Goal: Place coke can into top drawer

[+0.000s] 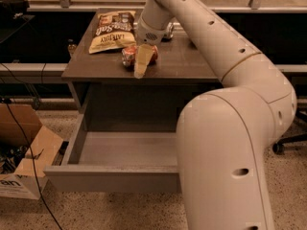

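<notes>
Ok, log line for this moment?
hand: at coke can | can: on cabinet top, near chip bag | top drawer: open | placement: not done

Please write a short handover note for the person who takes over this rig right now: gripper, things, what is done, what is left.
The gripper is low over the grey-brown cabinet top, right at the small red coke can. A firm hold is not confirmed.
The wide grey top drawer stands open; its visible part holds nothing.
Done: drawer open, arm at the can.
Left: grasp, lift, lower into the drawer, release.
</notes>
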Robot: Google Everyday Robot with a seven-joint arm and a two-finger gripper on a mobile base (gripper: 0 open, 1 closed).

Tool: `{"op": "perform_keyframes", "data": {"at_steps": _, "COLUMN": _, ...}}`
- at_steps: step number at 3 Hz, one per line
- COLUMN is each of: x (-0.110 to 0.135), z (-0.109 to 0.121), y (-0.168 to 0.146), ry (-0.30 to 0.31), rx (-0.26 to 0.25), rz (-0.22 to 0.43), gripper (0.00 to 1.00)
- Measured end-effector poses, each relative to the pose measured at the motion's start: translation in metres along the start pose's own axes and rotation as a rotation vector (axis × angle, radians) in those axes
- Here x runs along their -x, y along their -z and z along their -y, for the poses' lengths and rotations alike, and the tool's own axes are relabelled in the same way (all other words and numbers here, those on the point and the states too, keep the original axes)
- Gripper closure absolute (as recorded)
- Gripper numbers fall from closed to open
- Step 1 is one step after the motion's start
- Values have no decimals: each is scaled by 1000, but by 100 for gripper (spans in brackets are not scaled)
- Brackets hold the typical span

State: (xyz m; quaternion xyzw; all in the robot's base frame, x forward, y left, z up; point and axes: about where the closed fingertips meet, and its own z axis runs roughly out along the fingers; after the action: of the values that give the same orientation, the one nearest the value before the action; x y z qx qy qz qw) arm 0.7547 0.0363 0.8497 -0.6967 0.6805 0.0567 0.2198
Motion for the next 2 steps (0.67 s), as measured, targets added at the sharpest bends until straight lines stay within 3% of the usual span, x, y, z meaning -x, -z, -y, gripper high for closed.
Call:
{"op": "perform_keyframes", "data": {"at_steps": 1, "x": -14, "z": 5, "y": -9, "ry": -42, "rx": 8, "rz": -1, "gripper": 16}}
{"op": "perform_keyframes", "data": {"at_steps": 2, "x": -22, "z": 2, "y": -2, "ry": -64, "rx": 11, "rz": -23, "gripper": 47}}
